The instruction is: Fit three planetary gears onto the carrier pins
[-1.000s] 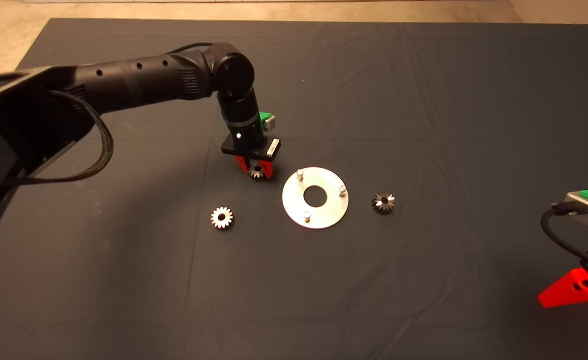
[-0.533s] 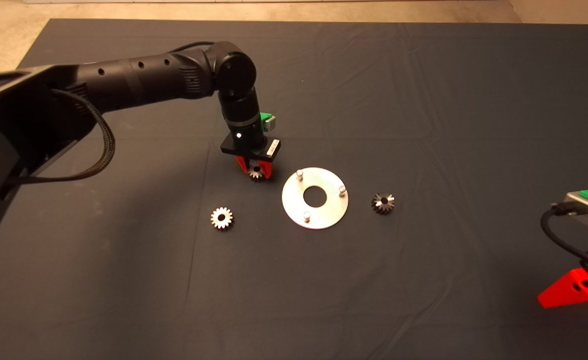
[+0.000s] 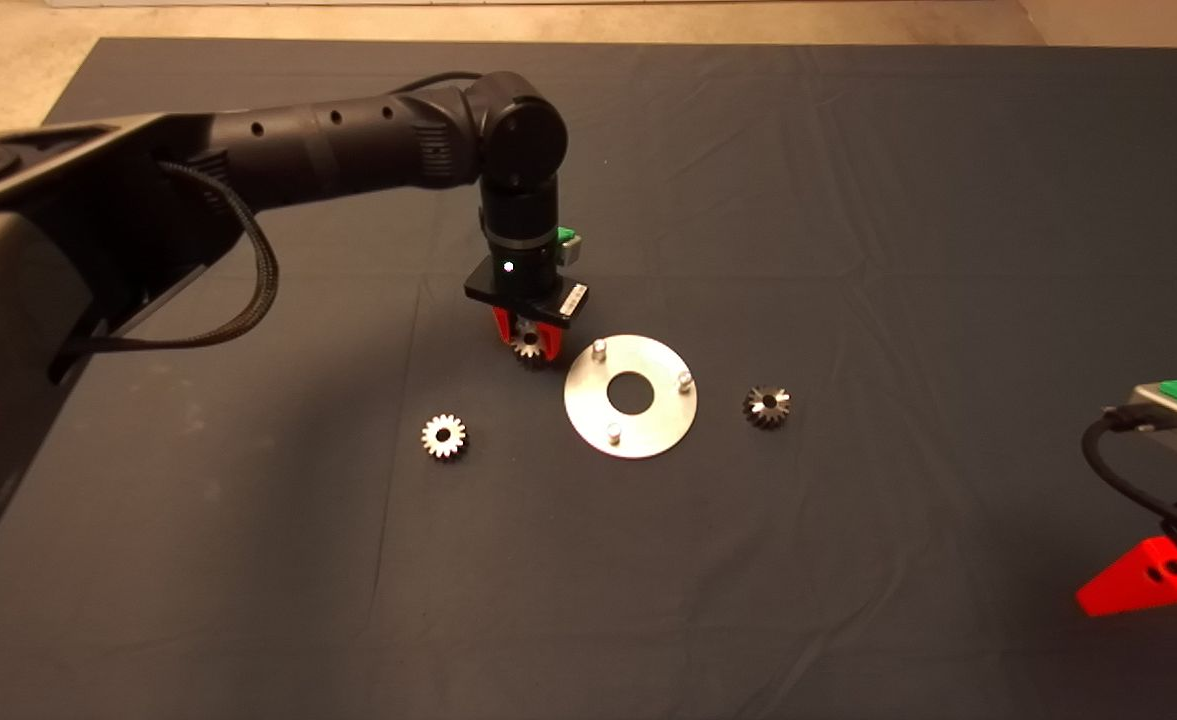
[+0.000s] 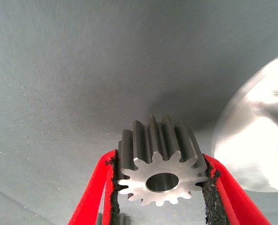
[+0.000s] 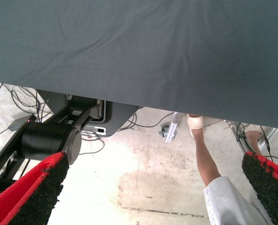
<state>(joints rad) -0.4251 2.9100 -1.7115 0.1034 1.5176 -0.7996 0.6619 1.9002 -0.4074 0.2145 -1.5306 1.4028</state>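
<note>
My left gripper (image 3: 530, 344) is shut on a silver planetary gear (image 3: 529, 346), held just above the mat a little left of the shiny disc (image 3: 588, 420). The left wrist view shows this gear (image 4: 160, 166) clamped between both black pads (image 4: 115, 185), with the disc (image 4: 251, 145) close beside it. Three carrier pins stand on the disc: one at the back left (image 3: 600, 348), one at the right (image 3: 684, 379), one at the front (image 3: 614, 432). All are bare. A bright silver gear (image 3: 444, 436) lies left of the disc. A darker gear (image 3: 767, 405) lies right of it. My right gripper (image 3: 1148, 580) waits at the lower right edge, open.
The dark mat (image 3: 848, 200) covers the table, with pale floor beyond its far edge. The right wrist view looks past the mat's edge (image 5: 129, 101) at the floor, where a person's leg (image 5: 209, 164), a robot base (image 5: 49, 138) and cables show.
My left arm has moved right toward the disc, carrying the gear with it. The other gears, the disc and the right arm have not moved.
</note>
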